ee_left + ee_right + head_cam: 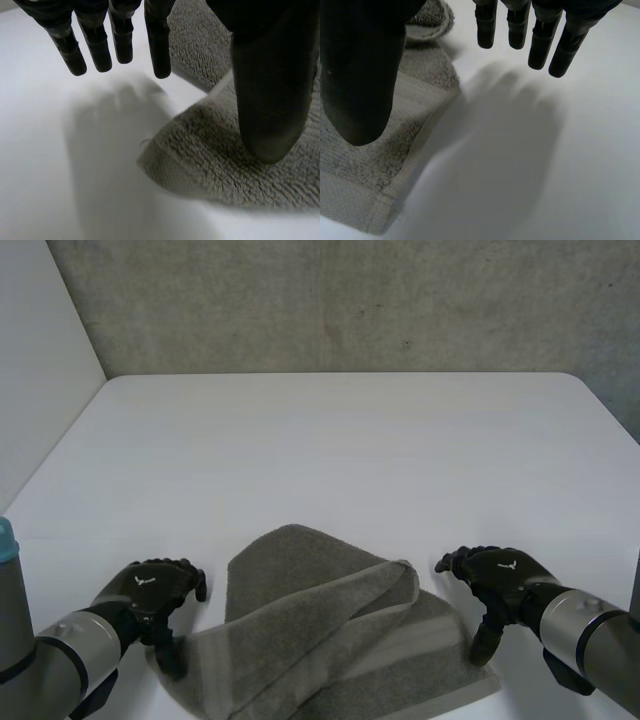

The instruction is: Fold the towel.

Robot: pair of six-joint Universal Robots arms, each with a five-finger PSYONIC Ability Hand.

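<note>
Two robot hands flank a grey towel (pixel 320 640) that lies rumpled and partly folded at the near edge of a white table (pixel 330 440). The left hand (pixel 155 590) is open at the towel's left corner, with its thumb over the cloth and straight fingers over bare table. The right hand (pixel 505 575) is open likewise at the right corner, grasping nothing.

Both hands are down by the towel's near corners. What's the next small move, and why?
Probably close each hand on its corner. The left hand and right hand are open, each thumb over a near corner of the towel, fingers straight above the bare table, so neither grips cloth yet and no fold can start.
</note>
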